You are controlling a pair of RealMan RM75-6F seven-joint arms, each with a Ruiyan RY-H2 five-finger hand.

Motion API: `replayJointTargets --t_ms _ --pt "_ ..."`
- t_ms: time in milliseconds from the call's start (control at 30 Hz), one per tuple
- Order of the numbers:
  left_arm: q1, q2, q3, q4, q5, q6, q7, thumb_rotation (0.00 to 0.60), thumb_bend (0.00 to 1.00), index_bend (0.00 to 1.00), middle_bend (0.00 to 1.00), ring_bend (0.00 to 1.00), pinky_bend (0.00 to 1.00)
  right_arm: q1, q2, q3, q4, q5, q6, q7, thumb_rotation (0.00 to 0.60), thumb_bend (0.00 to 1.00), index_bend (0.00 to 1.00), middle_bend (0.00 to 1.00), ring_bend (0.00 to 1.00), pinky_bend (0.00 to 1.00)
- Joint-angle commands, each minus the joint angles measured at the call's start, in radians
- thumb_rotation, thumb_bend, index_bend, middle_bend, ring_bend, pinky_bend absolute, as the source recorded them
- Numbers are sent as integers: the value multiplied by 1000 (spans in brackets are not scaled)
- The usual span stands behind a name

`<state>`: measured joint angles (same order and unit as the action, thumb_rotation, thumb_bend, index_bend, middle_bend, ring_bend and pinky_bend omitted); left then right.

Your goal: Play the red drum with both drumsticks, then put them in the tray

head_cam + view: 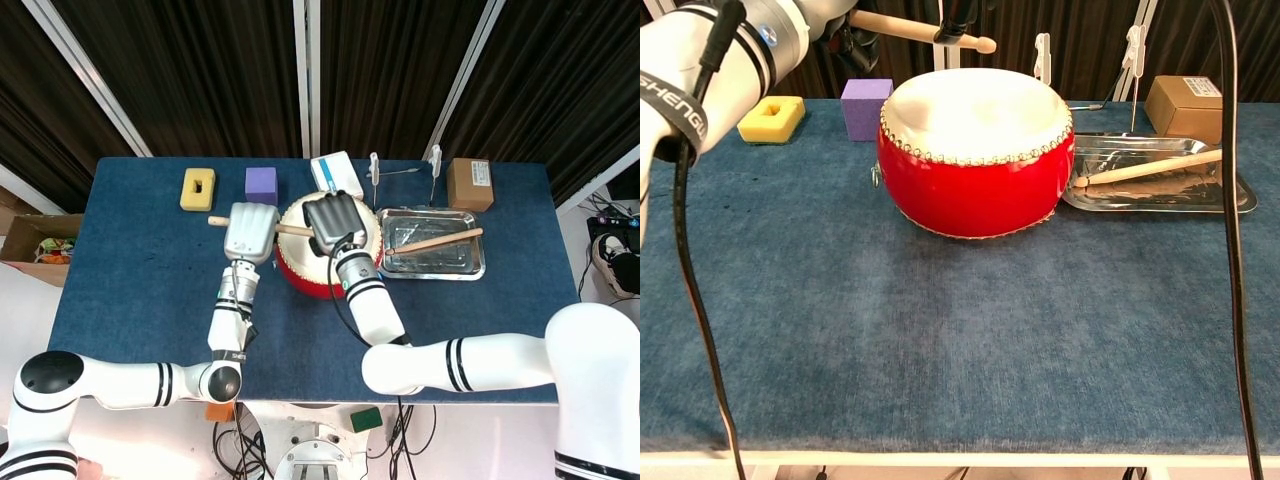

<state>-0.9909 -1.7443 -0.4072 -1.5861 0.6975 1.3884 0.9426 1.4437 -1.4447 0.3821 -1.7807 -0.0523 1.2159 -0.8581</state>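
The red drum [975, 170] with its white skin stands mid-table. My left hand [250, 232] grips one drumstick [925, 30] and holds it level above the drum's far left rim, tip pointing right. My right hand [335, 225] hovers over the drum with its fingers [956, 12] hanging at that stick's tip end; its grasp looks empty. The second drumstick [1145, 168] lies slantwise in the metal tray [1240, 195] just right of the drum, its tip on the tray's left rim.
Along the far edge sit a yellow sponge [197, 188], a purple cube [261, 185], a white box [336, 172], two white stands [374, 168] and a cardboard box [469, 184]. A black cable [1230, 200] hangs at the right.
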Motion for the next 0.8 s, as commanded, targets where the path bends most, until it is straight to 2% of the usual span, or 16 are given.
replayJointTargets --t_ms 33,567,800 --pt "-2 0 2 1 2 1 2 600 705 1000 1000 1000 1000 2 -7 3 5 2 4 -9 600 343 522 559 329 301" --pt "-6 0 -3 -3 -7 9 7 600 705 1000 1000 1000 1000 13 -46 30 31 16 18 -64 600 338 522 542 329 302" --pt "-7 1 4 -1 -3 13 12 600 705 1000 1000 1000 1000 14 -55 39 34 15 27 -81 600 426 530 564 339 300"
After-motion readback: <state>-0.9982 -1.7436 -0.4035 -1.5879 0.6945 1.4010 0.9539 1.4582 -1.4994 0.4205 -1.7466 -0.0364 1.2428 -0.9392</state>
